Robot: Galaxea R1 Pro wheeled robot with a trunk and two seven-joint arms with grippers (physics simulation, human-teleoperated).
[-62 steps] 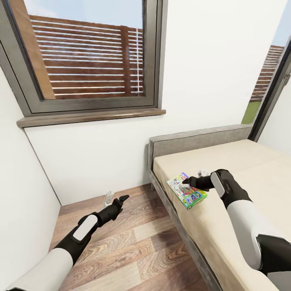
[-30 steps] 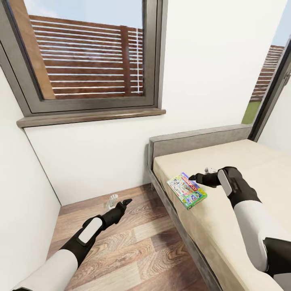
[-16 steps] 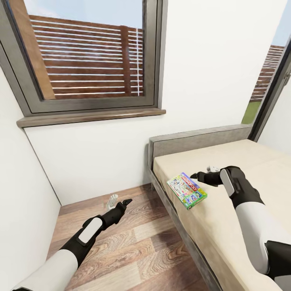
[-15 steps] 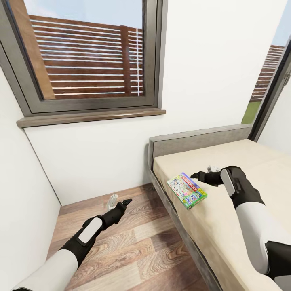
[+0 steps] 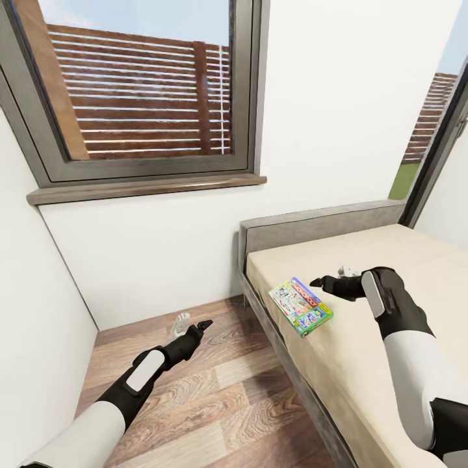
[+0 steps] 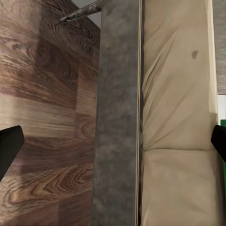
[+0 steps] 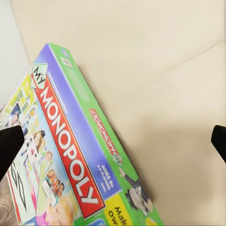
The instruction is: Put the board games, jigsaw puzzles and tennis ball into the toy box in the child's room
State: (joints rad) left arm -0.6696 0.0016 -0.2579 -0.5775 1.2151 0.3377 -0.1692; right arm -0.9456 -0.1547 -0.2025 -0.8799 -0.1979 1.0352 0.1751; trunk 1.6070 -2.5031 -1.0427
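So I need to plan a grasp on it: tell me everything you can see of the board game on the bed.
The board game is a flat, closed rectangular box that looks like cardboard. It has a green edge and a red Monopoly logo over cartoon artwork. It lies flat on the beige mattress, near the bed's floor-side edge and angled to it. The open right gripper hovers beside it without touching.

Head view: high, looking down over floor [image 5: 214, 390] and bed [image 5: 390, 260]. Right wrist view: close above board game [image 7: 70, 155], also in head view [image 5: 300, 306]. Left wrist view: faces bed edge [image 6: 117, 117].

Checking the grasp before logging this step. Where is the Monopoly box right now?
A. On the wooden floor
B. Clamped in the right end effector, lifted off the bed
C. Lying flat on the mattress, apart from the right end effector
C: the Monopoly box lies flat on the mattress, with the open right end effector beside it, not touching.
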